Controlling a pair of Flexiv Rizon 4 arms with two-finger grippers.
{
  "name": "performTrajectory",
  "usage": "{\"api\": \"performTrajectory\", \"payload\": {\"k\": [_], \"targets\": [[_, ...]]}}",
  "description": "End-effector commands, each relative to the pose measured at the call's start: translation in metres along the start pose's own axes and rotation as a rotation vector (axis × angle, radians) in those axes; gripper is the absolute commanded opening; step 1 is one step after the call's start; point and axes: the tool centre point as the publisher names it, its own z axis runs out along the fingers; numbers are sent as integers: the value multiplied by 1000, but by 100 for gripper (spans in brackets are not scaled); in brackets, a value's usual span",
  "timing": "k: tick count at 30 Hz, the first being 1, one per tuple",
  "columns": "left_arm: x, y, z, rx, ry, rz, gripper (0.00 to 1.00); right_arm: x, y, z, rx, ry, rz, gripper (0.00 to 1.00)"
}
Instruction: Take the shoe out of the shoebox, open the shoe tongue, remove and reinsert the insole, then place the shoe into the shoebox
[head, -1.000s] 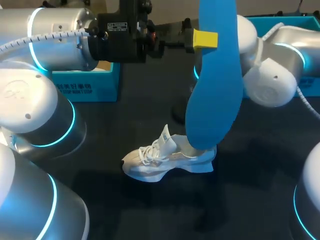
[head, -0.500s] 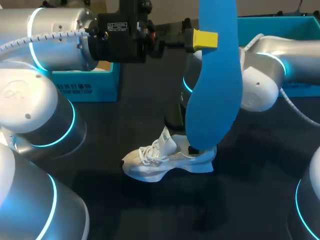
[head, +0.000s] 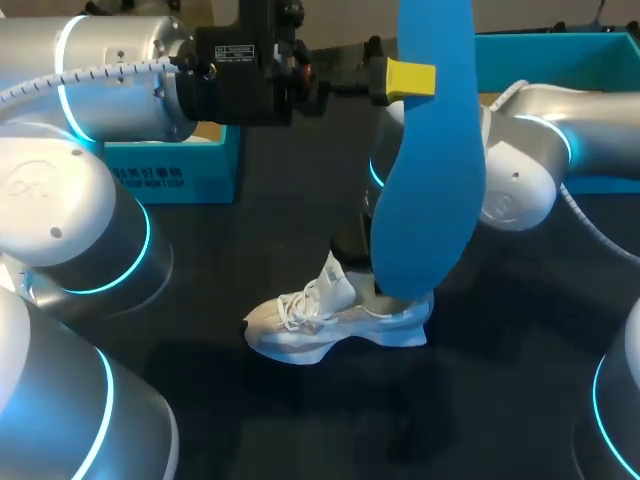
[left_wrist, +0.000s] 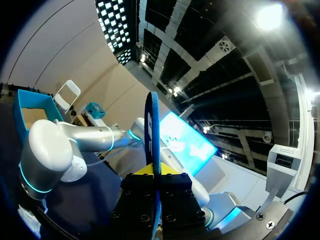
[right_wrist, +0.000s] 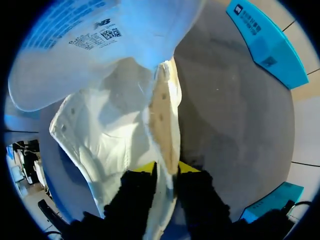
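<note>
White lace-up sneaker (head: 335, 320) standing below left gripper (left_wrist: 153, 171), collar pinched by right gripper (right_wrist: 165, 170); long blue foam insole (head: 430, 200) clamped in left gripper, hanging down; likely reinsertion step, next needing insole's lower end guided into opening.

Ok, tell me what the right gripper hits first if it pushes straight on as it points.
The white lace-up sneaker: the right gripper pinches its upper's edge, so pushing on would likely slide farther along that wall into the shoe; depth is unclear.
</note>
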Motion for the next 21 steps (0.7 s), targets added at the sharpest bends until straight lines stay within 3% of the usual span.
{"api": "performTrajectory", "payload": {"k": [1, 10, 19, 21], "targets": [[0, 1, 2, 2, -2, -1, 0, 1, 0, 0, 0, 3, 8, 0], [0, 1, 2, 2, -2, -1, 0, 7, 0, -18, -47, 49, 145, 0], [0, 1, 2, 2, -2, -1, 0, 10, -5, -39, -19, 70, 314, 0], [0, 1, 2, 2, -2, -1, 0, 11, -7, -43, -57, 67, 361, 0]]}}
